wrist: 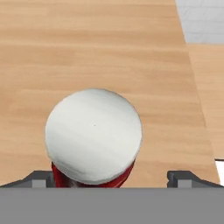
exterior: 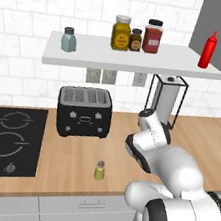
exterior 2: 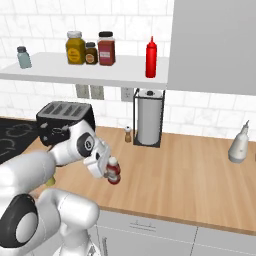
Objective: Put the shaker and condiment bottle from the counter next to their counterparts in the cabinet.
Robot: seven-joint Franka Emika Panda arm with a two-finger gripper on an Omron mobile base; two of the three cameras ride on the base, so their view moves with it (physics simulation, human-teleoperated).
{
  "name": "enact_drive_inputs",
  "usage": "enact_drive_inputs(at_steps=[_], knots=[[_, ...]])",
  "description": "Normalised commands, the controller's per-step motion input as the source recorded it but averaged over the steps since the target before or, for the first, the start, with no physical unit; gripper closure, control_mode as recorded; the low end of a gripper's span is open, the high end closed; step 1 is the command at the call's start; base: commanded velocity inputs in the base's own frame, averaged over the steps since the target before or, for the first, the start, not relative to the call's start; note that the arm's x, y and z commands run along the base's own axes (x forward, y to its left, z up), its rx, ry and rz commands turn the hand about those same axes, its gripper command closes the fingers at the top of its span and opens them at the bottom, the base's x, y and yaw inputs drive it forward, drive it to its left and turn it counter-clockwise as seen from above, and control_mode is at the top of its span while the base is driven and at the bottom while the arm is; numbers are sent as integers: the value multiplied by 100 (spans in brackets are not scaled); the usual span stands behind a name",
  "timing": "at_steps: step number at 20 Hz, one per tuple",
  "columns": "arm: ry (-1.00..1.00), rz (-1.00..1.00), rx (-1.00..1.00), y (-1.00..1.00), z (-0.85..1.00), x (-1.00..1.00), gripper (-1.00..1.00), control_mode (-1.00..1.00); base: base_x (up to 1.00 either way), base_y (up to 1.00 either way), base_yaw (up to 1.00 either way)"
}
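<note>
Both base views look forward and down from behind the arm, at its seven and five o'clock, sharing the counter (exterior: 74,162) and cabinet (exterior 2: 100,70), while the hand view looks straight down, close above the condiment bottle (wrist: 93,138).

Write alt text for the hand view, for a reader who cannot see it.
Seen from directly above, the white cap of the condiment bottle sits large in the lower middle, a rim of its red body showing beneath it. The open end effector straddles it, one dark fingertip at each side, apart from the bottle. Light-brown wooden counter lies behind.
</note>
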Motion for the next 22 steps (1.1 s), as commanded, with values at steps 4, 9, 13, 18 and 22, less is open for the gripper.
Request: enact_drive_inputs(at_steps=[4, 9, 13, 18, 22], knots=[[5, -7, 0, 0, -25, 15, 100, -100, 0, 0, 0], [5, 0, 2, -4, -18, 10, 100, -100, 0, 0, 0], [0, 4, 2, 0, 0, 0, 100, -100, 0, 0, 0], [-2, 9, 0, 0, 0, -2, 100, -100, 0, 0, 0], [-7, 7, 0, -1, 3, -26, 100, -100, 0, 0, 0]])
